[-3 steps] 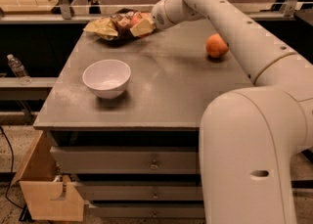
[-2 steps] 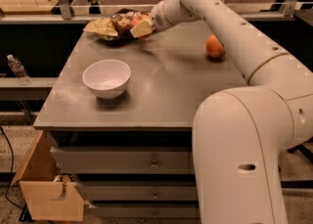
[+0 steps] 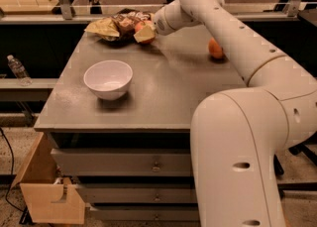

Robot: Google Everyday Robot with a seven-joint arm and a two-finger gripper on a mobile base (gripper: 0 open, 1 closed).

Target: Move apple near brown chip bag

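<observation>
The brown chip bag (image 3: 115,24) lies wrinkled at the table's far left, dark in the middle with a pale yellow end. The pinkish-red apple (image 3: 142,25) is right beside the bag's right end, low over the table. My gripper (image 3: 145,33) reaches in from the right and is shut on the apple; a pale finger (image 3: 146,33) covers most of its front. Whether the apple rests on the table is hidden.
A white bowl (image 3: 108,78) stands on the grey table (image 3: 168,92) at front left. A small orange fruit (image 3: 215,49) sits at the far right, behind my arm. A drawer unit is below the table, and a water bottle (image 3: 18,69) is on the left shelf.
My arm's near bulk has shifted left in view. The gripper with the apple has stayed beside the chip bag, barely lower.
</observation>
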